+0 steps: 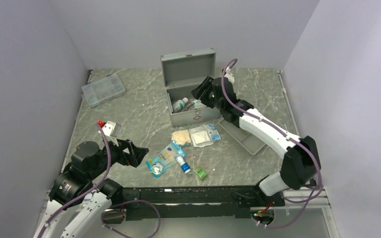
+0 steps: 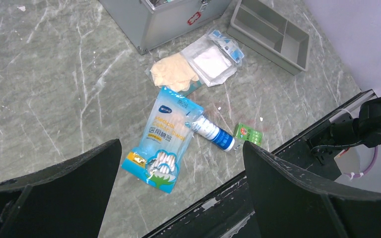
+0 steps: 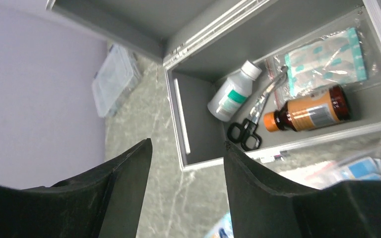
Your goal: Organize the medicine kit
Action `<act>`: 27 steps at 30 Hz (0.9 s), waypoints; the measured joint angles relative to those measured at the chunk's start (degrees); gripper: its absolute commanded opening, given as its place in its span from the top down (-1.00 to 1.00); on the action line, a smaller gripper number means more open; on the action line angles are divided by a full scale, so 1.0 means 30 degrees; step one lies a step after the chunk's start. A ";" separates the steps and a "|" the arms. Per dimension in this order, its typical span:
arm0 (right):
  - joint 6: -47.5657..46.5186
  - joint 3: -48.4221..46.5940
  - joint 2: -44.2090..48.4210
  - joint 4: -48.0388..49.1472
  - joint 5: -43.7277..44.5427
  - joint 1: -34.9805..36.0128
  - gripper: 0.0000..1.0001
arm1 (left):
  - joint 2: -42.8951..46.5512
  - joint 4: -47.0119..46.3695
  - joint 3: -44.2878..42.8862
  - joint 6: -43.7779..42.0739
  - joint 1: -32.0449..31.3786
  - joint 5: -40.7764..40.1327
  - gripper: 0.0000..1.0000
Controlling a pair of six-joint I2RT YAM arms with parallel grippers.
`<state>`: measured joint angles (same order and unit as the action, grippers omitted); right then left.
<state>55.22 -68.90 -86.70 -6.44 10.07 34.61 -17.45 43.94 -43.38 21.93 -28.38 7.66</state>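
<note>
The medicine kit point(image 1: 188, 72) stands at the back middle of the table with its lid up. Inside the kit point(image 3: 203, 124) lie a white bottle point(image 3: 232, 91), black scissors point(image 3: 250, 126), a brown bottle point(image 3: 310, 111) and a plaster packet point(image 3: 327, 57). My right gripper point(image 1: 197, 92) hovers over the case's right half, open point(image 3: 187, 144), with nothing between its fingers. My left gripper point(image 1: 140, 151) is wide open point(image 2: 181, 144) and hangs empty above the near left of the table. Just to the right of it lie a blue cotton swab bag point(image 2: 163, 139), a blue-white tube point(image 2: 213, 133) and a small green packet point(image 2: 248, 133).
Beige gloves point(image 1: 181, 136) and a gauze packet point(image 1: 200, 135) lie in front of the case. A shallow grey divided tray point(image 1: 248, 136) sits to its right. A clear plastic compartment box point(image 1: 102, 89) is at the back left. Walls close in three sides.
</note>
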 measured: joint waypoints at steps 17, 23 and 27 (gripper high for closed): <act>-0.7766 0.2310 0.3687 -0.3891 -0.1384 0.3060 -0.33 | -0.0357 0.0015 0.0000 0.0015 0.0000 -0.0160 -0.99; -0.8823 0.2528 0.3526 -0.4124 -0.1384 0.5763 -0.37 | -0.0495 0.0015 0.0000 0.0066 0.0000 -0.0350 -0.99; -0.8794 0.2718 0.2856 -0.3993 -0.1333 0.6426 -0.37 | -0.0984 0.0022 0.0000 0.0066 0.0000 -0.0386 -0.99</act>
<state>28.84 -60.75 -78.13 -18.41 6.07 53.89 -20.40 44.01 -43.38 22.13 -28.38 6.50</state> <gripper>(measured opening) 0.684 0.994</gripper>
